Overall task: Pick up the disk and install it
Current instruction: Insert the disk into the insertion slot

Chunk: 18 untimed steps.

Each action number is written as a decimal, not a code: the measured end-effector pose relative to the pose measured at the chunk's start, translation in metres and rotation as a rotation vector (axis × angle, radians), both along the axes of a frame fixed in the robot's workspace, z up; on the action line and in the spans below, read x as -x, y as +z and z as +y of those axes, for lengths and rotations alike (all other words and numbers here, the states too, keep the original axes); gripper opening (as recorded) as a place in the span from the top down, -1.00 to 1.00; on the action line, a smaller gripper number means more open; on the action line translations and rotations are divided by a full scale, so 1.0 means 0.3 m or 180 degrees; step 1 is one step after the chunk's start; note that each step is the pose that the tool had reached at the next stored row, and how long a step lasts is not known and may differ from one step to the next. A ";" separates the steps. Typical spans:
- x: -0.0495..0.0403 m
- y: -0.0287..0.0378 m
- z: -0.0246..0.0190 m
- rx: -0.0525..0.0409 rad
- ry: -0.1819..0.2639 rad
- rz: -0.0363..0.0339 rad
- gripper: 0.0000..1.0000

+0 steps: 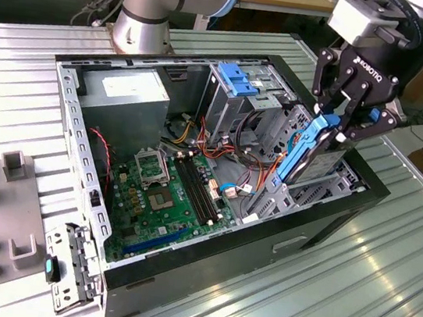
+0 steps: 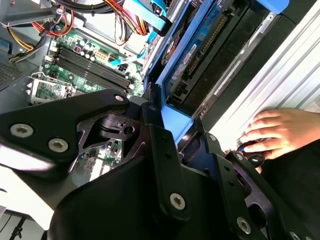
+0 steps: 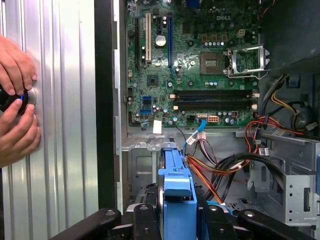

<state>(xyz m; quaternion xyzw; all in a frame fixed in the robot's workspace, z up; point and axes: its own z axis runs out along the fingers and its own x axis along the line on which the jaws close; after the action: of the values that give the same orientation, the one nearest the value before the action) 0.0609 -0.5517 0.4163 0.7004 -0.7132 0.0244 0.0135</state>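
One disk (image 1: 309, 152) is clamped on edge, tilted, in the gripper (image 1: 332, 130). Its lower end is set within the drive cage (image 1: 284, 200) beside the case (image 1: 321, 221) wall, with narrow room either side. Farther in, one motherboard (image 1: 175, 193) is seen. Outside the case, two hands, one (image 3: 16, 62) and the other (image 3: 17, 135), are held at the ribbed table (image 3: 65, 150).

We see the arm (image 1: 151, 0) reaching across toward the exterior view's right, its wrist (image 1: 368, 23) bent so that the gripper (image 1: 341, 123) points down at a slight tilt. In both wrist views its fingers (image 3: 144, 221) (image 2: 156, 137) press against either side of the disk (image 1: 309, 150), holding it on edge.
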 end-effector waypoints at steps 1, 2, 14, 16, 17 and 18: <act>0.000 -0.001 0.000 0.0000 0.0000 0.0000 0.26; 0.000 -0.003 0.000 0.0000 0.0000 0.0000 0.26; 0.000 -0.034 -0.002 0.0000 0.0000 0.0000 0.26; 0.000 -0.039 -0.002 0.0000 0.0000 0.0000 0.26; 0.000 -0.040 -0.002 0.0000 0.0000 0.0000 0.26; 0.000 -0.041 -0.003 0.0000 0.0000 0.0000 0.26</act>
<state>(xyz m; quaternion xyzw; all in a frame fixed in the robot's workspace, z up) 0.0609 -0.5524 0.4039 0.7004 -0.7132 0.0245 0.0135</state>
